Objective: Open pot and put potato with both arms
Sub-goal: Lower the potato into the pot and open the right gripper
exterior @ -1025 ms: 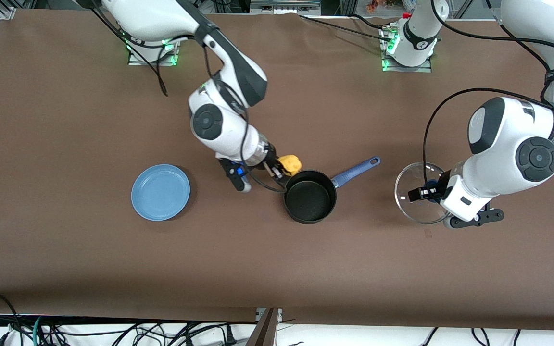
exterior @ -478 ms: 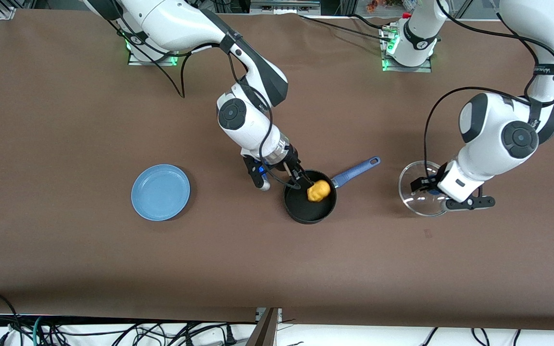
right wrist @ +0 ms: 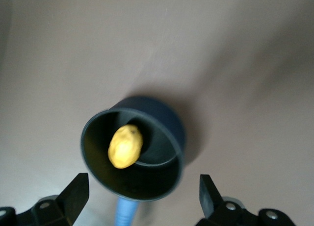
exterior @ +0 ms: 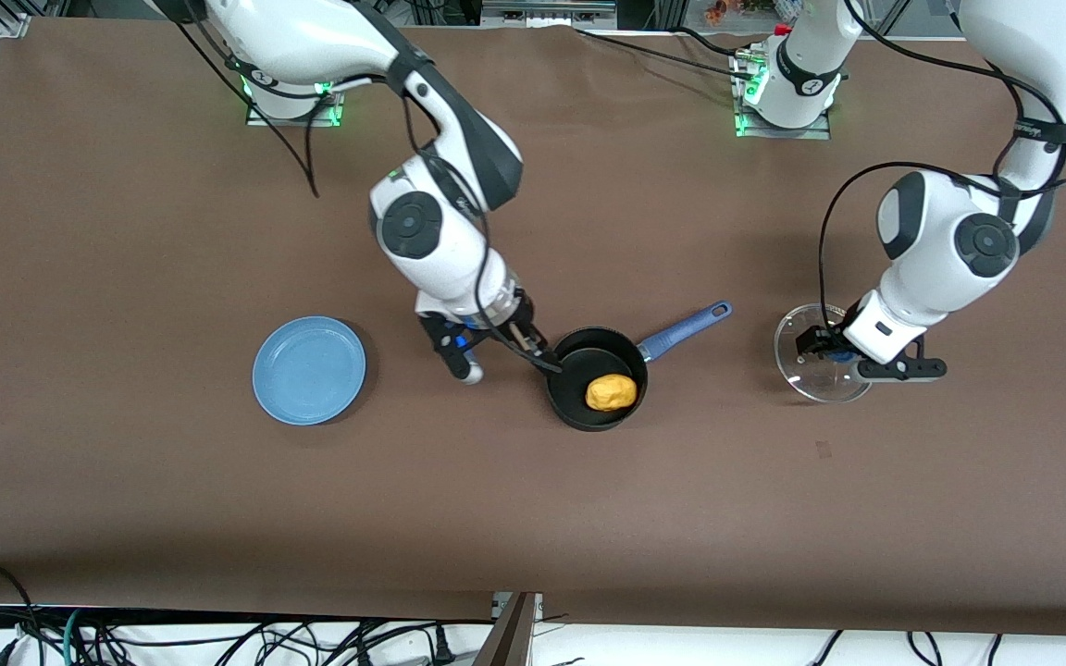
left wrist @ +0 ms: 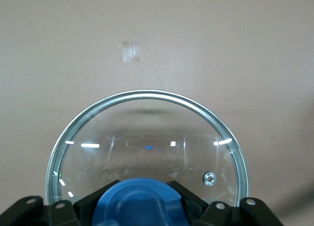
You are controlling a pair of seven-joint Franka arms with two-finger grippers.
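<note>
The black pot point(exterior: 579, 407) stands open mid-table, its blue handle point(exterior: 686, 331) pointing toward the left arm's end. The yellow-orange potato point(exterior: 611, 392) lies inside it. My right gripper point(exterior: 538, 353) is open and empty, well above the pot's rim at the right arm's end. In the right wrist view the potato point(right wrist: 125, 146) lies in the pot point(right wrist: 167, 123) between the spread jaws of my right gripper point(right wrist: 143, 191). My left gripper point(exterior: 824, 351) is shut on the blue knob point(left wrist: 142, 204) of the glass lid point(exterior: 811, 379), in the air beside the pot. The lid point(left wrist: 147, 128) fills the lower middle of the left wrist view.
A flat blue plate point(exterior: 309, 370) lies toward the right arm's end of the table. A small tape mark point(exterior: 824, 450) is on the brown table nearer the front camera than the lid. Cables run along the table's near edge.
The potato left my right gripper and now lies in the pot. The right gripper drew back, still well above the pot's rim. My left gripper carried the lid lower.
</note>
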